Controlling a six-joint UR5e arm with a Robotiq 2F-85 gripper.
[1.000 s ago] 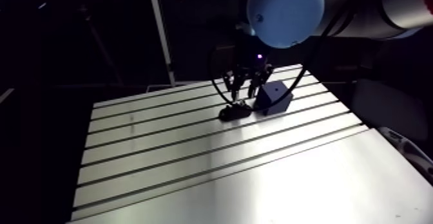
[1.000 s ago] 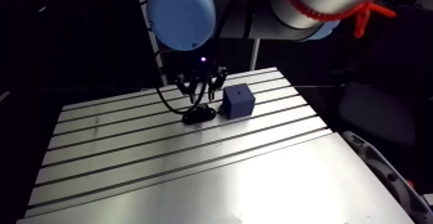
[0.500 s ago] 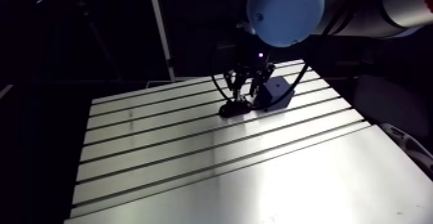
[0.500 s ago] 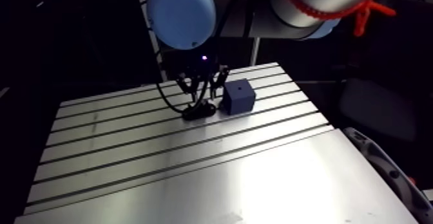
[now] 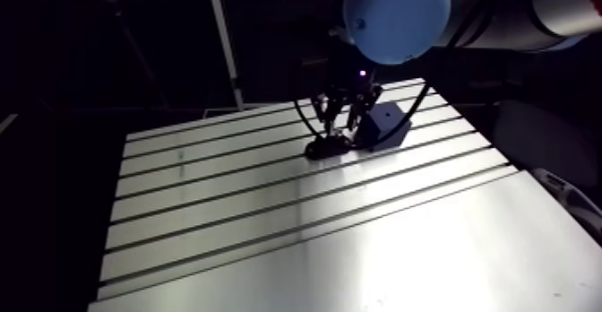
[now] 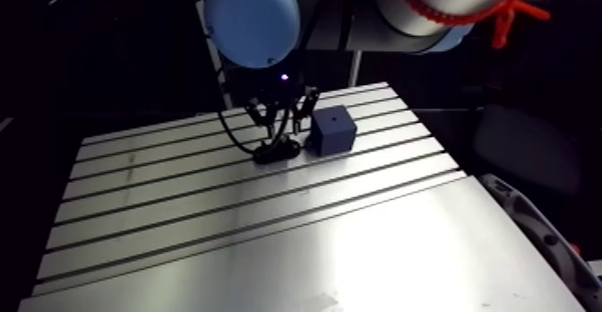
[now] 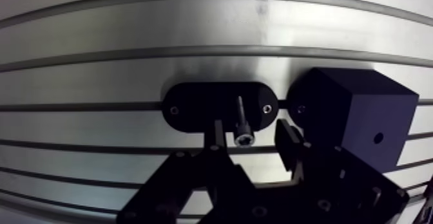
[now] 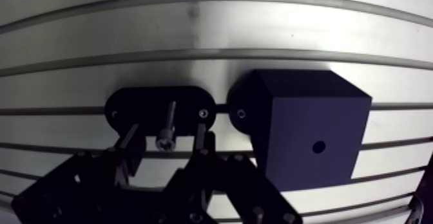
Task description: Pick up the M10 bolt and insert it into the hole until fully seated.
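A steel socket-head bolt (image 7: 242, 125) stands in a black oval holder (image 7: 193, 107) on the slotted table (image 6: 269, 235), its head toward the wrist camera. My gripper (image 7: 252, 143) is low over the holder, open, one finger (image 7: 218, 136) on each side of the bolt head, with gaps showing on both sides. Beside the holder sits a dark blue cube (image 8: 309, 130) with a small round hole (image 8: 318, 147) in its upper face. In the arm view the gripper (image 6: 279, 132) hangs over the holder (image 6: 276, 151), with the cube (image 6: 332, 131) just to its right.
The holder and the cube stand close together on the far part of the table, both fixed along one slot. Parallel slots cross the far half of the aluminium table; its near half (image 6: 376, 262) is a smooth plate.
The gripper has come down closer to the holder, around the bolt. The whole arm view has shifted a little with the camera. Bolt, holder and cube have stayed put.
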